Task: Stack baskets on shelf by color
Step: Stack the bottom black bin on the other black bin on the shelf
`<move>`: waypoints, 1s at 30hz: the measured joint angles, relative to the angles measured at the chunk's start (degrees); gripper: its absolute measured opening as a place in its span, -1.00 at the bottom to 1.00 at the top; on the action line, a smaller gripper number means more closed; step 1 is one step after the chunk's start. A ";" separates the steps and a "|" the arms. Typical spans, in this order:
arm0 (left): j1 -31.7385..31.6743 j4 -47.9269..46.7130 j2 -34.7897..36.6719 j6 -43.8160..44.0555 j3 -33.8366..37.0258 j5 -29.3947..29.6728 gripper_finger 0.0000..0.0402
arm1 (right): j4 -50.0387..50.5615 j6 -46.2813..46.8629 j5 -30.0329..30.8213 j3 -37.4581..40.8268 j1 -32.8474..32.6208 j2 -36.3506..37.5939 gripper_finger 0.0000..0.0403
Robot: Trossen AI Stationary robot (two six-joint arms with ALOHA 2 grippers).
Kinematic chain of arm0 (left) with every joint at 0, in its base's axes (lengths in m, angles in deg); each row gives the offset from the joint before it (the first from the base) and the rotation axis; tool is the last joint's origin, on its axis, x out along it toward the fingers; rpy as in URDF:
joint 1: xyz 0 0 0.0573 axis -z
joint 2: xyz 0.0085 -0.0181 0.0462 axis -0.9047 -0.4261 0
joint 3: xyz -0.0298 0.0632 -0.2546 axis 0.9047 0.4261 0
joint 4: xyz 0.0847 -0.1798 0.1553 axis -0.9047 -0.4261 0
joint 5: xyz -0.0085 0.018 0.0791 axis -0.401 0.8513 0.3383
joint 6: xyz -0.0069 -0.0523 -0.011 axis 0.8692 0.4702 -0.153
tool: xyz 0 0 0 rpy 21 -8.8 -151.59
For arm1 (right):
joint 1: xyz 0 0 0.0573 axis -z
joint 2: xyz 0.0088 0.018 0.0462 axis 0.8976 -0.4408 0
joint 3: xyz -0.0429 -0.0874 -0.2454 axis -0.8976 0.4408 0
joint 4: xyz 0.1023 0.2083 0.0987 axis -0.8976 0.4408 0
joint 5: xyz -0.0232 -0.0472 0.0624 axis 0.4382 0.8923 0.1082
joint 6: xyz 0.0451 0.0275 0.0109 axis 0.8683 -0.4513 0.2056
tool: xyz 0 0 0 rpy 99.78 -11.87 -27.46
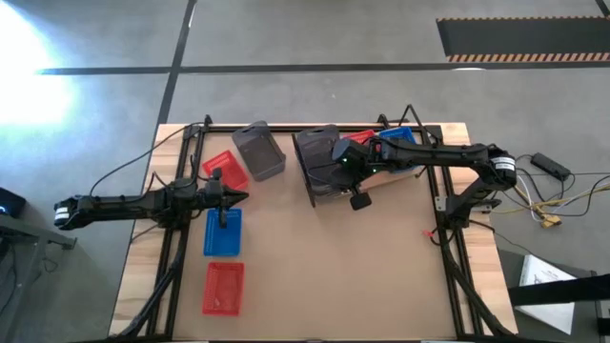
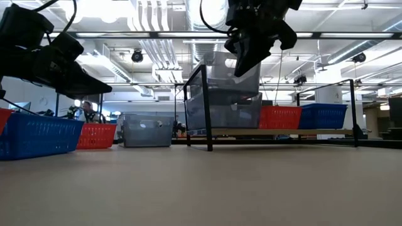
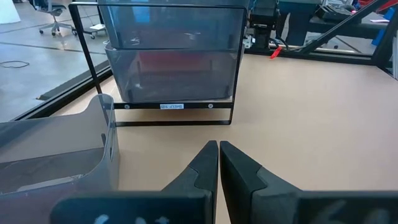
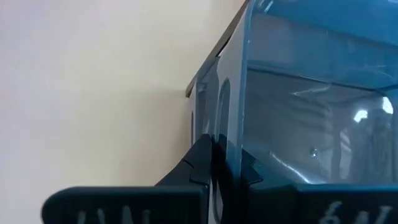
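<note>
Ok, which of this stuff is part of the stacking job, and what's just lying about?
Job: shelf; on it the grey stack, shelf red basket, shelf blue basket; on the table, loose grey basket, two loose red baskets, loose blue basket.
Lying about: cables, small red item.
</note>
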 joint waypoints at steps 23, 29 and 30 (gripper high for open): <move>-0.01 -0.01 0.05 0.02 0.00 0.00 -1.00 | -1.56 -4.26 -1.04 2.27 0.43 -0.42 -0.95; -0.01 -0.01 0.00 0.01 0.00 0.02 -1.00 | -1.67 -4.27 -1.04 2.27 0.39 -0.42 -0.68; -0.02 -0.01 0.01 0.00 0.00 0.01 -1.00 | -1.71 -4.27 -1.02 2.27 0.39 -0.42 -0.61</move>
